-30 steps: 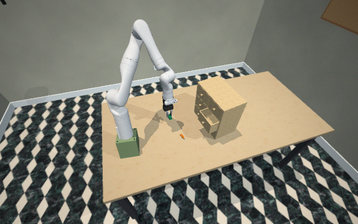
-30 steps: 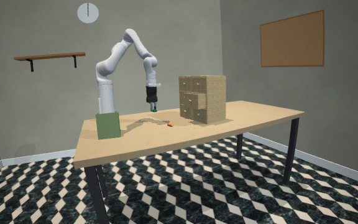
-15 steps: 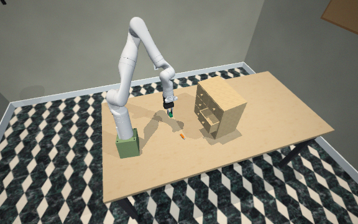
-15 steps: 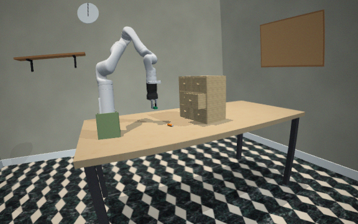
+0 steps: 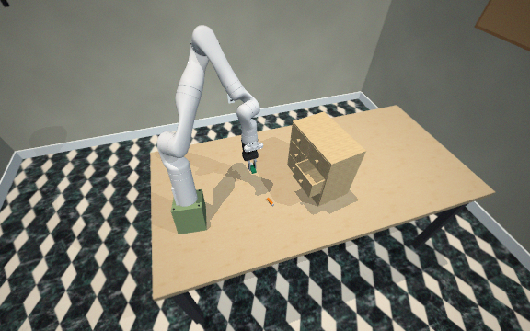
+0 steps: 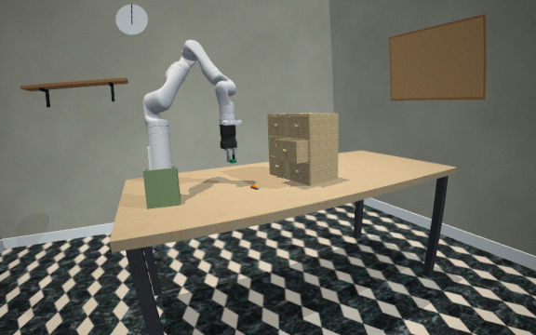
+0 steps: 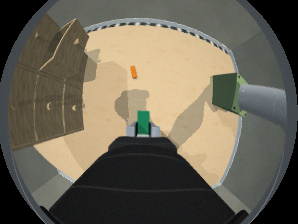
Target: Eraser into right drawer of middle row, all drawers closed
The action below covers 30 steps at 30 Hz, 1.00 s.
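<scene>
The gripper (image 5: pixel 253 169) hangs above the desk (image 5: pixel 385 211), jaws pinching the green eraser (image 6: pixel 233 161) (clear of the surface), to the left of the small chest (image 5: pixel 339 152), whose middle-row right drawer (image 5: pixel 312 176) stands pulled out, while a small orange item (image 5: pixel 270 201) lies on the desk nearby.

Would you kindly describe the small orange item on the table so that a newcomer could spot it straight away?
Start at the wooden chest on the table, then look at the bare wood in front of its drawers, toward the arm's green base. The orange item lies flat there, alone. The only other small thing, the green eraser, hangs in the pincer above the table.
</scene>
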Tool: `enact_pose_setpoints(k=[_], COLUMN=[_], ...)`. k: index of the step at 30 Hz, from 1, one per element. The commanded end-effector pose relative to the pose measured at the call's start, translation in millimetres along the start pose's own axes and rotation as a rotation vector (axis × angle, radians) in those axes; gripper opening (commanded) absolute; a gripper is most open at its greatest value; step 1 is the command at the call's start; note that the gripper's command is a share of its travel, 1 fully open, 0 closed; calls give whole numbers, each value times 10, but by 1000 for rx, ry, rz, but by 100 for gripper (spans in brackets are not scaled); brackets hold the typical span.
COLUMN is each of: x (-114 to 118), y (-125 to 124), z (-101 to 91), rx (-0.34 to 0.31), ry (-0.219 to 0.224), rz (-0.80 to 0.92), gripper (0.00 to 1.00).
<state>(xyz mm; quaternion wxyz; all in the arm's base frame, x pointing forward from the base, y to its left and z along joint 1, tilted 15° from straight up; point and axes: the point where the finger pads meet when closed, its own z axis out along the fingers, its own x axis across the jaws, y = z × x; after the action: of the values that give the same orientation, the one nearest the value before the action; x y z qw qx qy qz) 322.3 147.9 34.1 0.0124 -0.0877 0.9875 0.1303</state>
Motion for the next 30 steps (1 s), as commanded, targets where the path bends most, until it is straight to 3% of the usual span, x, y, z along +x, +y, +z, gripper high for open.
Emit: enact_pose_setpoints(k=[1, 8, 21, 24, 30], x=[-37, -125, -435, -435, -550], y=[-51, -161, -668, -668, -944], z=[0, 5, 11, 11, 9], rx=[2, 2, -2, -2, -3], ry=[-2, -6, -17, -17, -18], rz=[32, 142, 602, 602, 830], gripper=[45, 45, 45, 45, 45])
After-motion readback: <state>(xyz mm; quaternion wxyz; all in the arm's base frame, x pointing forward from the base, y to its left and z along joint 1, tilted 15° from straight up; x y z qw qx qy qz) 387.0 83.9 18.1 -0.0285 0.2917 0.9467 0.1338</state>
